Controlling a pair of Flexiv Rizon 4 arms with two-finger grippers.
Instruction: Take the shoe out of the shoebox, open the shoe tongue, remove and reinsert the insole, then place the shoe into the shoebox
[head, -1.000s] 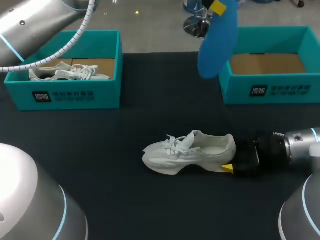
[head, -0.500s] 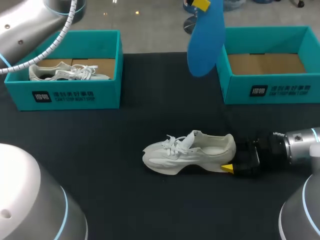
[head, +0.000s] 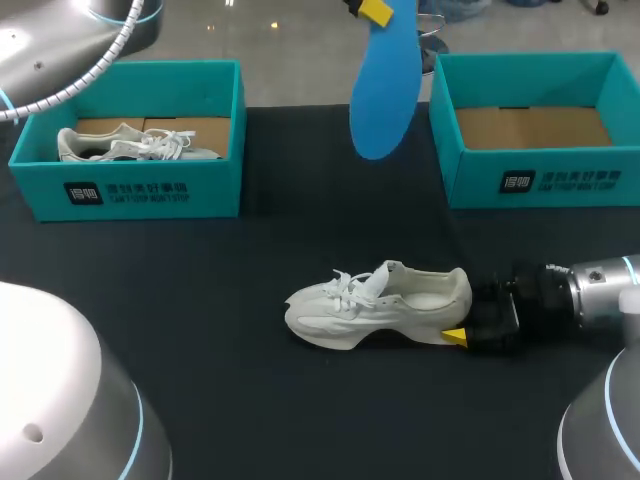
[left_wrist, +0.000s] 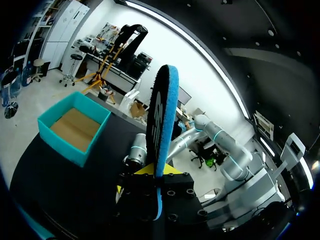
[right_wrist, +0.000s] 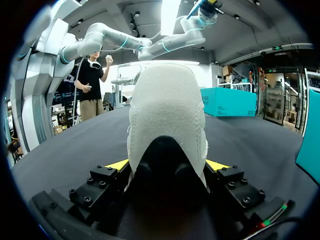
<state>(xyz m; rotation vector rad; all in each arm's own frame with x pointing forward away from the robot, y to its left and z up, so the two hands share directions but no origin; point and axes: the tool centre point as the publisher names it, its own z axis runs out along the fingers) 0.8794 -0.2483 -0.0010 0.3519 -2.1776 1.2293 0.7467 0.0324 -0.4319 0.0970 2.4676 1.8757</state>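
While right pincer (right_wrist: 167, 164) clamps heel of white lace-up sneaker (head: 380, 305) at middle of surface (head: 200, 330), likely steadying it for reinsertion, left pincer (left_wrist: 157, 186) pinches flat blue foam insole (head: 382, 85) aloft above far edge.

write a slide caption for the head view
Left gripper holds the blue insole aloft while the right gripper clamps the white shoe at its heel.
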